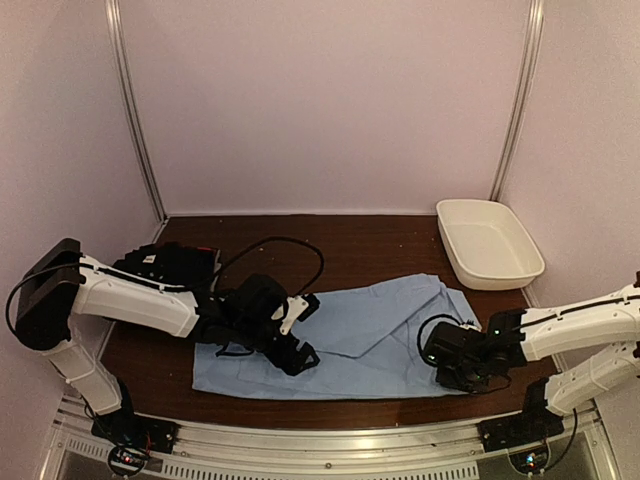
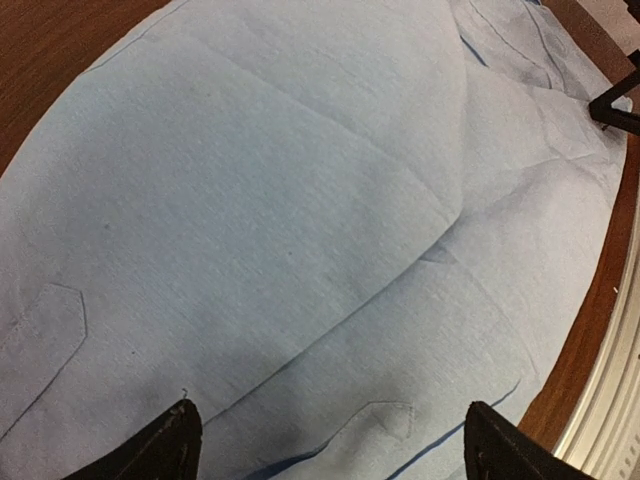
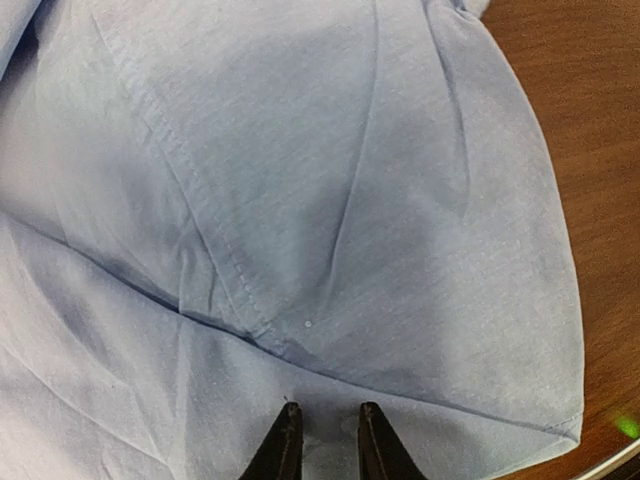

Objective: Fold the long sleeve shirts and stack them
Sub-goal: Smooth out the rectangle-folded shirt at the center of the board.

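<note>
The light blue shirt lies spread across the brown table, with a sleeve folded over its body. My left gripper hovers low over the shirt's left part. In the left wrist view the gripper is wide open, with flat blue cloth between its fingers. My right gripper is down on the shirt's right end. In the right wrist view the gripper has its jaws nearly together, with blue cloth visible in the narrow gap. The black shirt lies bunched at the back left, behind my left arm.
A white rectangular tub stands at the back right by the wall. A black cable loops over the table behind the left arm. The table's front edge and metal rail run just below the shirt.
</note>
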`<state>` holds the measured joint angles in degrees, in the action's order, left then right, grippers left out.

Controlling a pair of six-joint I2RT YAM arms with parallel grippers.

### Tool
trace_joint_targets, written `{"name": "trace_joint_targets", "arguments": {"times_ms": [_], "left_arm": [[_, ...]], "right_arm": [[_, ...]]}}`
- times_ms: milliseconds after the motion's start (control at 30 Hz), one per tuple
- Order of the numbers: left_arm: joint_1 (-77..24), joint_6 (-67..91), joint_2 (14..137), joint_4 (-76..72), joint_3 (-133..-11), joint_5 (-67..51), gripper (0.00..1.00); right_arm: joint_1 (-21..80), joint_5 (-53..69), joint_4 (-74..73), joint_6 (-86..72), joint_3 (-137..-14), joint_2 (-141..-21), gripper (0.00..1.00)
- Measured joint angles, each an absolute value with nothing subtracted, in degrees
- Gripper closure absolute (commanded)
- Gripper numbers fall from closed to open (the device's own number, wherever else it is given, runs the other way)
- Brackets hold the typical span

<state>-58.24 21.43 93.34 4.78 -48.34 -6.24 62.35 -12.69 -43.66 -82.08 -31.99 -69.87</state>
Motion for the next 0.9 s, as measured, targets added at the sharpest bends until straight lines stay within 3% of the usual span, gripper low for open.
{"name": "trace_joint_targets", "arguments": {"times_ms": [233,467,700,800,900], "left_arm": [[-58.24,21.43,93.34,4.78,-48.34,-6.17,0.07],[-58.24,21.43,93.34,4.75,-48.14,-5.74,0.07],[-58.24,21.41,93.34,4.82,-47.90,-4.86,0.07],[-58.24,21.39,93.34,4.82,-47.90,-4.58,0.07],[-58.24,21.32,93.34,4.84,-47.90,-4.08,0.07]], "right_arm": [[62.35,-12.69,-42.59,-80.60,-32.51,-71.16,1.00],[62.35,-13.06,-42.46,-78.28,-34.02,-71.92,1.00],[62.33,-14.44,-42.41,-71.33,-39.81,-72.10,0.57],[62.17,-14.41,-41.95,-67.96,-40.29,-73.25,0.49],[61.49,-14.35,-41.89,-65.23,-40.29,-74.89,0.47]]}}
